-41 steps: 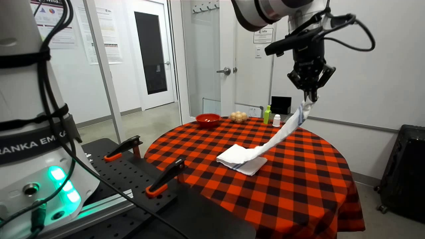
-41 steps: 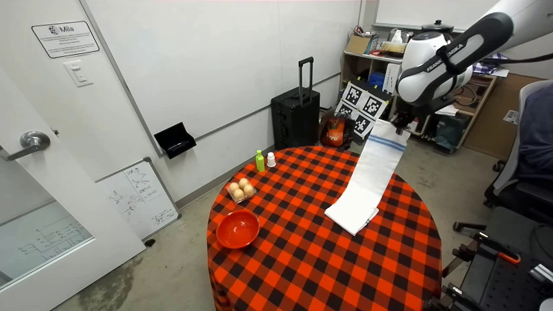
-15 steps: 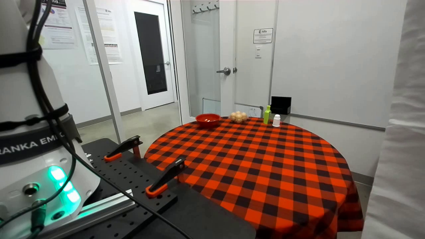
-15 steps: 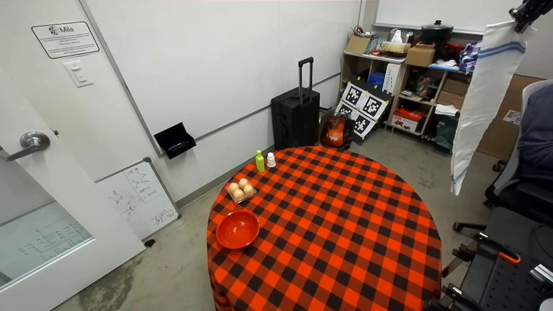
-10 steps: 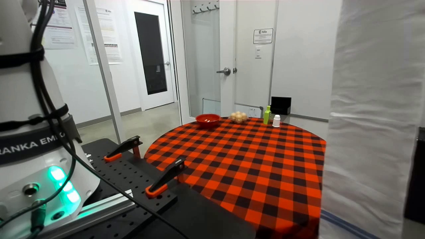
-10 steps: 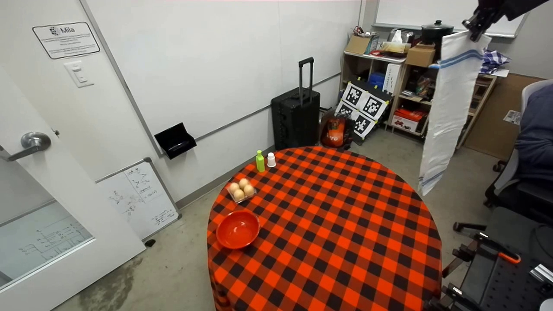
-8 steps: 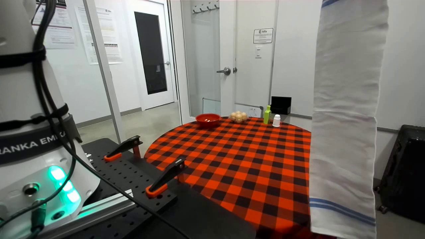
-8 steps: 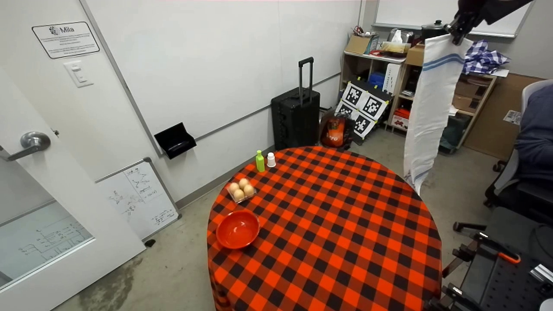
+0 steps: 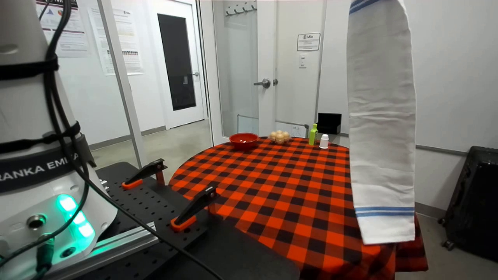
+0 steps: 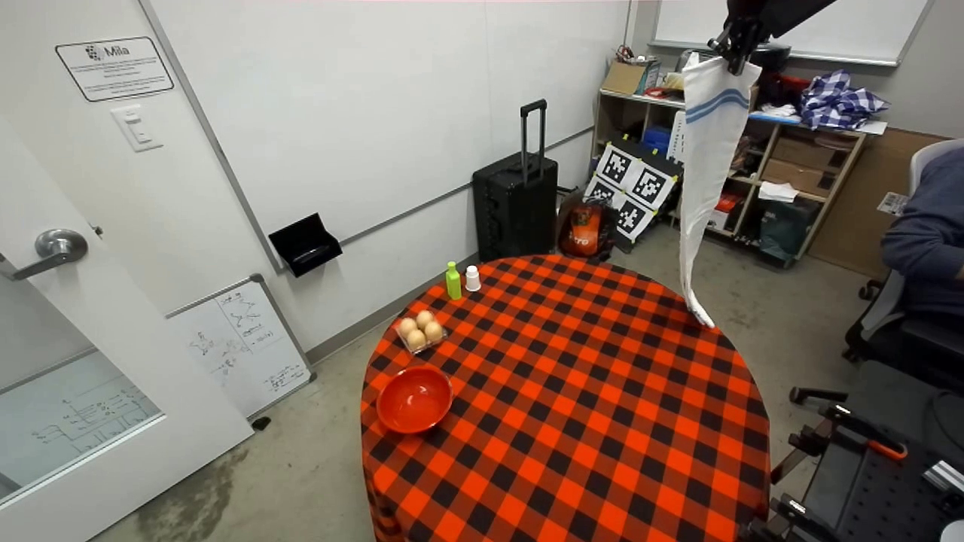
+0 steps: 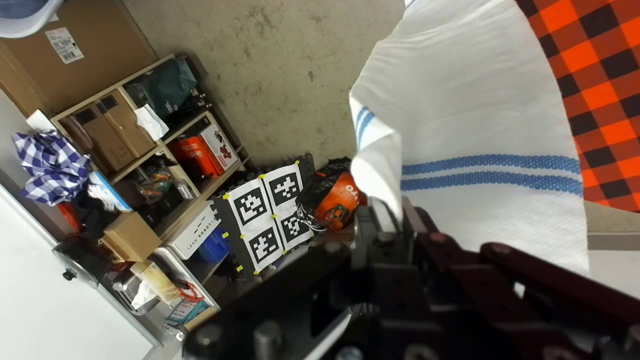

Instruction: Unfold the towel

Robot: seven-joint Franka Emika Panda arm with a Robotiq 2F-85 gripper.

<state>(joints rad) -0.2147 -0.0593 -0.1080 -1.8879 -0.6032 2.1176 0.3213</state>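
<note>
Nearest the wrist camera, the gripper (image 11: 399,221) had its jaws pinched tight on one blue-striped end of the white towel (image 11: 480,95). It hung lengthwise below, free end near the edge of the checkered tablecloth (image 10: 572,376), contact unclear. Laying it flat likely called for lowering that end inward first, then trailing back slowly.

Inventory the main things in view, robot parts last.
towel: one, white with blue stripes, in the gripper
bowl: one, red, on tablecloth
eggs: four, tan, in a clear pack
bottle: one, green, on tablecloth
container: one, white, beside the bottle
tablecloth: one, red and black, under the bowl
suitcase: one, black, on the floor
clamps: two, black and orange, near robot base
person: one, in blue, edge of an exterior view
gripper: one, black, shut on the towel
robot base: one, mostly white, near clamps
</note>
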